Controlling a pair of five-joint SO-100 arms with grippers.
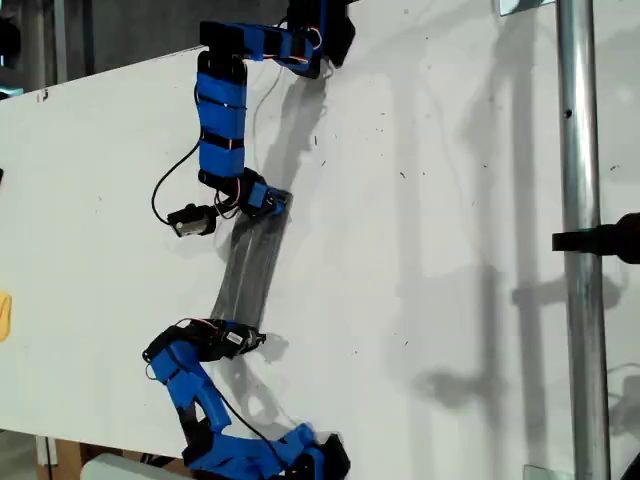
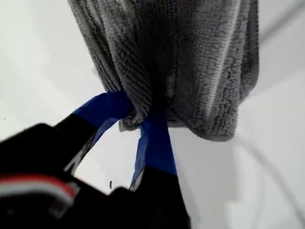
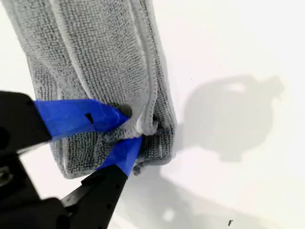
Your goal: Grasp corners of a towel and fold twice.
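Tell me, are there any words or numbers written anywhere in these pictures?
None can be read.
The towel shows only pale stripes, no label.
My first gripper and my second gripper show plain blue tape, no print.
The white table has only tiny dark specks, not letters.

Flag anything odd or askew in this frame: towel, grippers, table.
The towel is not flat: it lies as a narrow folded strip stretched between two arms, on the table. My first gripper and my second gripper each pinch a gathered wad of folds, not one clean corner. Nothing looks torn or spilled.
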